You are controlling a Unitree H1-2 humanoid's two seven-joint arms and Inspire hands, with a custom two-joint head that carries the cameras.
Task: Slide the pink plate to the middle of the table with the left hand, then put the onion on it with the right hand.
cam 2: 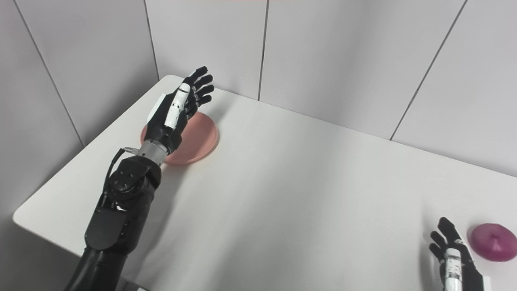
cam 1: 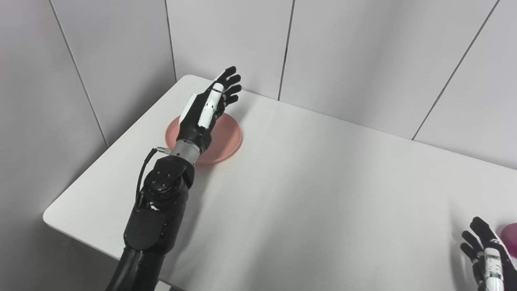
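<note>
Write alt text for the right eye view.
The left hand is raised open over a pink plate at the white table's far left corner. The right hand waits open beside a purple onion at the near right.

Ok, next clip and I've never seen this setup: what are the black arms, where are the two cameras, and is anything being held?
It is a humanoid robot at a white table. Both pictures come from cameras side by side on its head, looking down. The left robot hand, fingers apart, is above the far side of a pink plate near the table's left corner, holding nothing. The right robot hand, also open and empty, is at the lower right, beside a purple onion.
</note>
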